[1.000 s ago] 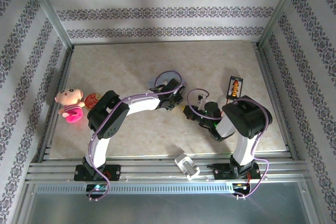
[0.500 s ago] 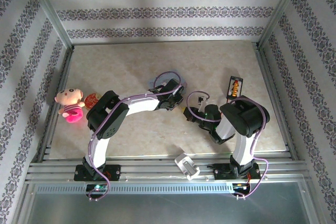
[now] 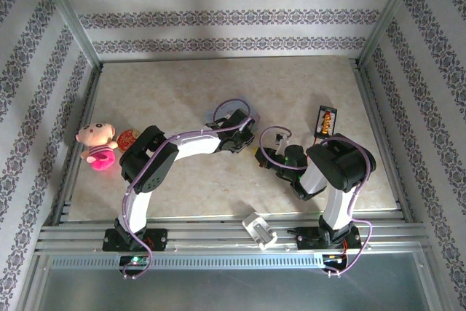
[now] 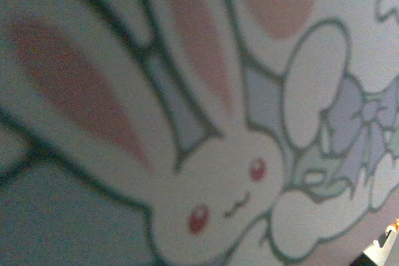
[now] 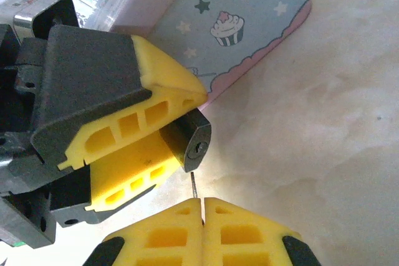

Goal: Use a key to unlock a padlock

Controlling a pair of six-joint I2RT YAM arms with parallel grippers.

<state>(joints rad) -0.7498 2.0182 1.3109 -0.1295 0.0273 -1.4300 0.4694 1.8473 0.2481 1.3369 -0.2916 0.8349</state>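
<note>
One padlock [image 5: 190, 143], black-bodied, is seen at the centre of the right wrist view. It is clamped between the yellow fingers of the left gripper [image 5: 184, 130], whose jaws are drawn in on the lock body. The keyhole face is turned toward the lower right. Just below it, the key [image 5: 194, 186] is noted as a thin dark sliver projecting upward from the right gripper [image 5: 202, 205]. That gripper's jaws are pressed fully together on it at the bottom edge. Contact between key tip and padlock cannot be confirmed. A pale blue tin [image 5: 249, 23] with a cupcake print lies on the marbled table [image 5: 324, 141] at upper centre. In the top view, a pink plush toy [image 3: 97, 145] is recorded at the left edge and a white boxy piece [image 3: 259, 229] at bottom centre.
</note>
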